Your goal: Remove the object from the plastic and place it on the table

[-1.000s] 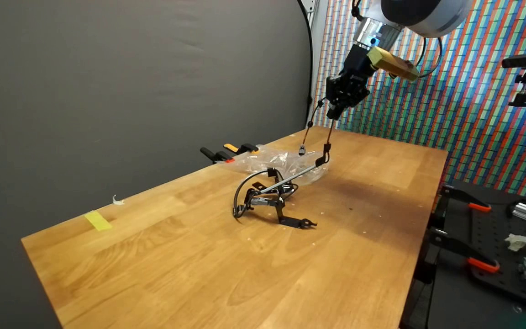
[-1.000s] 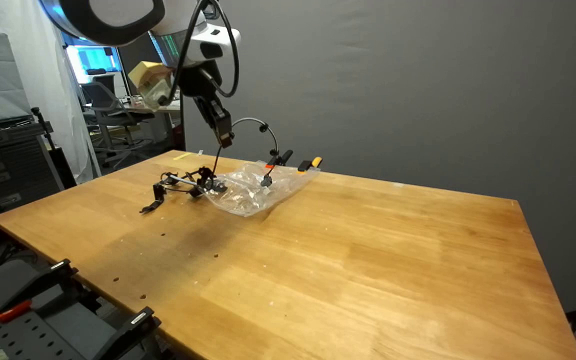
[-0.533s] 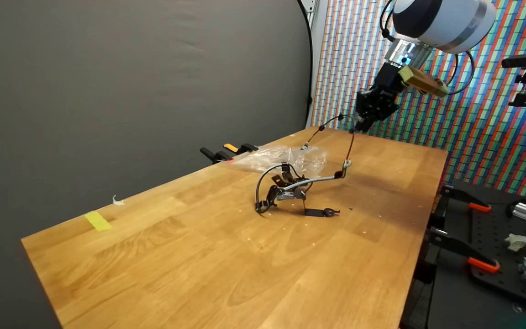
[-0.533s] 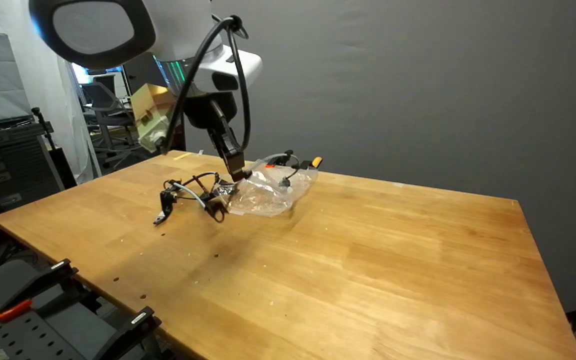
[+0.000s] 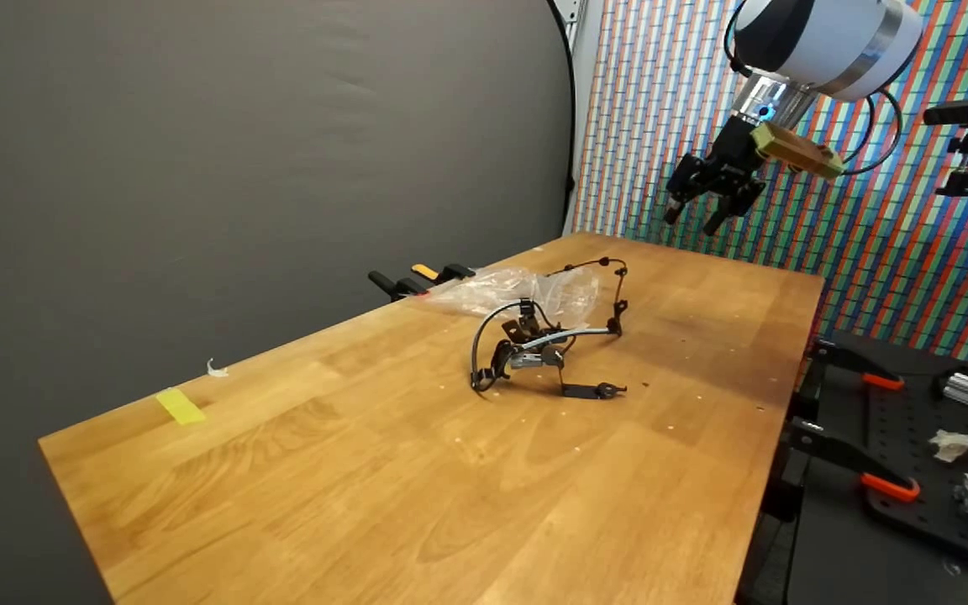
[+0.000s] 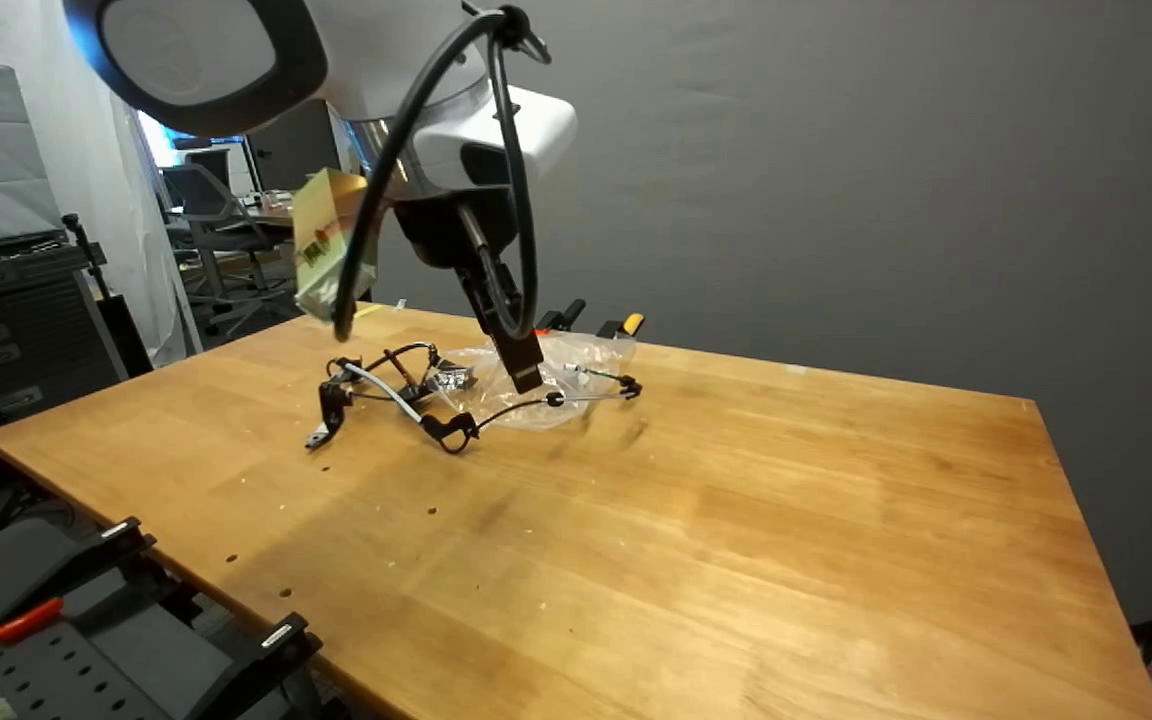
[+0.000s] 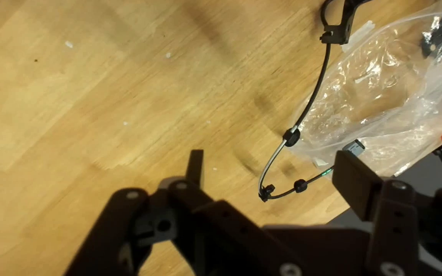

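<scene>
A tangle of dark cable with black clips and brackets, the object, lies on the wooden table. Its main body is beside the clear crinkled plastic. A thin cable arm loops outward, and its grey connector rests over the plastic's edge; whether on or inside it, I cannot tell. Above this loop my gripper stands open, fingers wide apart, gripping nothing. In the wrist view the loop shows in the gap, lower down on the table.
Black-and-orange clamps sit at the table's edge beside the plastic. Yellow tape and a white scrap mark a far corner. A dark side bench with red-tipped clamps adjoins the table.
The gripper carried the cable sideways and slightly down, dragging the tangle along the table away from the yellow tape. Then it opened, and the cable loop dropped down.
</scene>
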